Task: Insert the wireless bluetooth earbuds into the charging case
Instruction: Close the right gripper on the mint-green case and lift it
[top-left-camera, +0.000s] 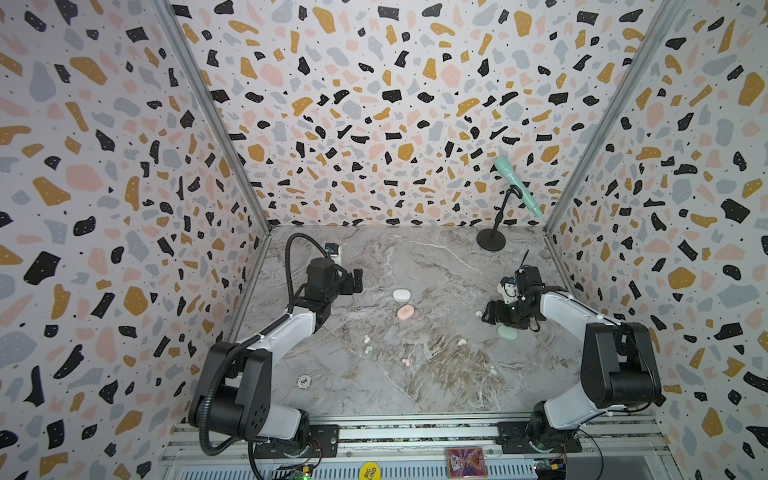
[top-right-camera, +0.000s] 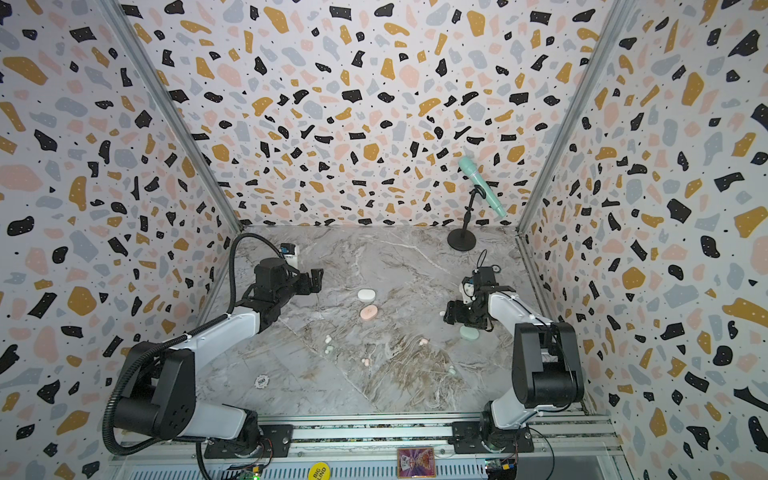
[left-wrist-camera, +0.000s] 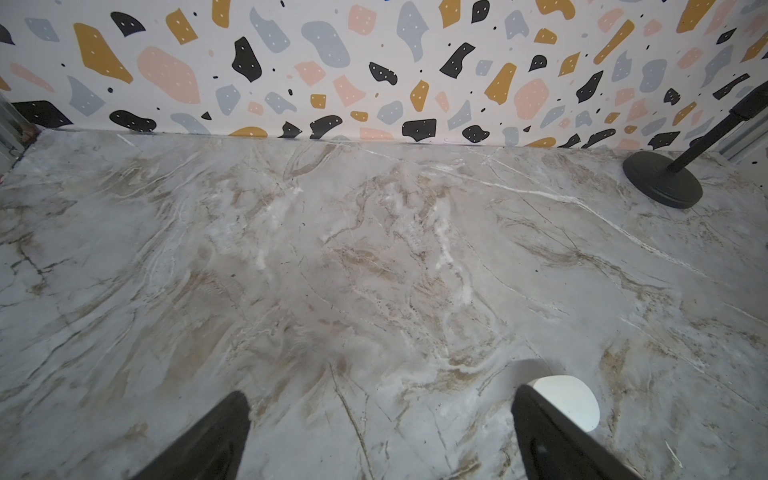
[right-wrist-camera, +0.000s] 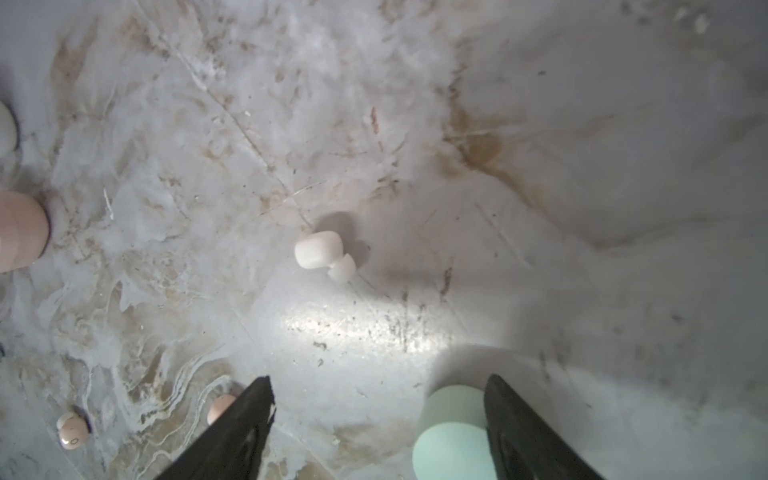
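A black microphone stand (top-left-camera: 491, 240) is set on a grey-veined, marble-patterned bench (top-left-camera: 415, 257); a mint microphone (top-left-camera: 517, 187) is held tilted above it; terrazzo-patterned walls (top-left-camera: 374, 104) are raised behind and beside it; an aluminium corner post (top-left-camera: 593, 137) is fixed nearby.

Table (top-left-camera: 415, 399): marble-pattern top, grey-white with brown veining.

Landmark: pink case (top-left-camera: 405, 312), which lies flat near mid-table.

- White case (top-left-camera: 401, 295): just behind the pink case, on the back-wall side. A narrow gap separates them.
- White earbud (top-left-camera: 478, 314): well to the right, about level with the pink case.
- Mint case (top-left-camera: 508, 332): farther right and slightly forward, partly hidden.
- Pink earbud (top-left-camera: 461, 342): forward and to the right.
- Second pink earbud (top-left-camera: 406, 362): straight forward, well apart.
- Mint earbud (top-left-camera: 493, 370): forward-right, beyond the first pink one.
- Second white earbud (top-left-camera: 367, 340) and second mint earbud (top-left-camera: 368, 350): forward-left, close together.
- Poker chip (top-left-camera: 304, 380): far forward-left.
- Round black stand base (top-left-camera: 491, 240): behind and to the right, near the back wall.
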